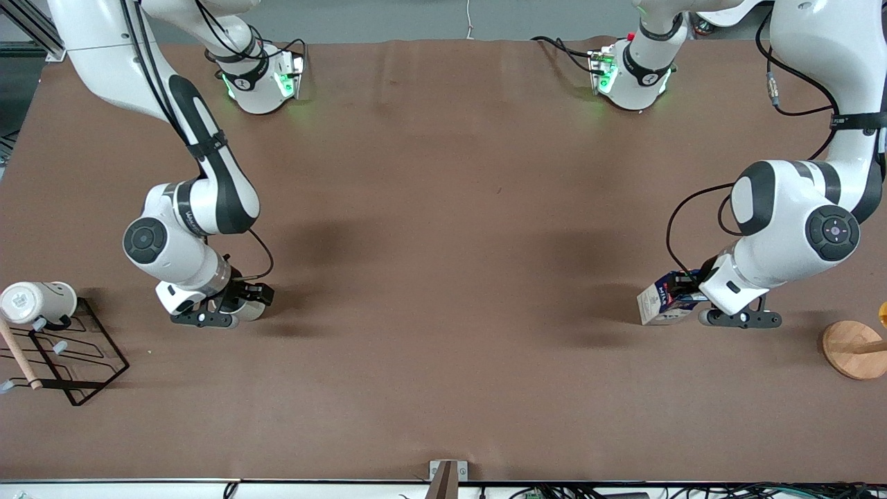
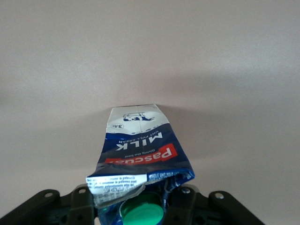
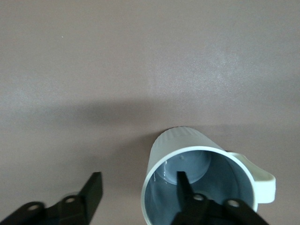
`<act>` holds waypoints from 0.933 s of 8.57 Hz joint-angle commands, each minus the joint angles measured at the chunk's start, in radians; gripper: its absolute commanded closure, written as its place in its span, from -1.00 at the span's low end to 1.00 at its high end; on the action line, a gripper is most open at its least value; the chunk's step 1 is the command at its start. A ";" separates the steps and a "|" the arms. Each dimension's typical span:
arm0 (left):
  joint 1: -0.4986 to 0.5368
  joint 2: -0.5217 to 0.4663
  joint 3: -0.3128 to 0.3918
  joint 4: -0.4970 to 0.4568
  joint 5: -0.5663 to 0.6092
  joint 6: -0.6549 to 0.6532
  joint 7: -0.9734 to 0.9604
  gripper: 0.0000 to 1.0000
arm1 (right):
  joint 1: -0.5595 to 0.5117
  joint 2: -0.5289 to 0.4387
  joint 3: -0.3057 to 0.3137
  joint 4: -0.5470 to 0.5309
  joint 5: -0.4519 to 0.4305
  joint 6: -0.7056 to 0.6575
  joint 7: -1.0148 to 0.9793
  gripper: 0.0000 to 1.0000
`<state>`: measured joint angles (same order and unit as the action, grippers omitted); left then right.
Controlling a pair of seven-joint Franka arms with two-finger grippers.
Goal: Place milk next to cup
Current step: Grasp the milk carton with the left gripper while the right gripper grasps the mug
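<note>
The milk (image 1: 662,303), a dark-blue and white carton, is held tilted low over the table at the left arm's end. My left gripper (image 1: 687,290) is shut on its gable top. In the left wrist view the milk (image 2: 140,145) hangs from my left gripper (image 2: 140,199), with the green cap (image 2: 143,213) between the jaws. The cup (image 3: 187,147), beige-grey with a grey inside, stands on the table at the right arm's end. My right gripper (image 3: 138,183) is open around its wall, one finger (image 3: 183,185) inside and the other outside. In the front view the cup (image 1: 252,311) is mostly hidden under my right gripper (image 1: 235,308).
A white cup with a printed bottom (image 1: 38,301) lies on a black wire rack (image 1: 83,360) with a wooden stick (image 1: 17,357) at the right arm's end. A round wooden stand (image 1: 852,346) sits at the left arm's end. A small bracket (image 1: 447,475) is at the table's front edge.
</note>
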<state>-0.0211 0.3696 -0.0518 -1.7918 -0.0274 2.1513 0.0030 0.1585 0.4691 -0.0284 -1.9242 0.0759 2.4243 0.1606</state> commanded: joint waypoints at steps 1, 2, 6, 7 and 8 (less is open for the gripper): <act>0.003 -0.075 -0.014 -0.015 0.001 -0.042 -0.006 0.08 | 0.000 -0.003 -0.001 0.036 -0.025 -0.069 0.002 0.96; 0.006 -0.093 -0.031 -0.012 -0.006 -0.062 -0.011 0.08 | -0.003 -0.006 -0.001 0.056 -0.031 -0.097 0.000 0.99; 0.006 -0.185 -0.051 -0.008 -0.013 -0.191 -0.034 0.07 | 0.003 -0.013 0.001 0.142 -0.031 -0.238 0.005 1.00; 0.006 -0.204 -0.059 -0.003 -0.029 -0.218 -0.034 0.07 | 0.015 -0.024 0.005 0.142 -0.030 -0.240 0.019 1.00; 0.006 -0.211 -0.065 0.020 -0.037 -0.261 -0.037 0.07 | 0.053 -0.032 0.005 0.145 -0.027 -0.238 0.081 1.00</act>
<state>-0.0211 0.1851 -0.1031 -1.7841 -0.0437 1.9367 -0.0247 0.1705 0.4660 -0.0231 -1.7728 0.0582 2.1990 0.1785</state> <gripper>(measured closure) 0.520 0.965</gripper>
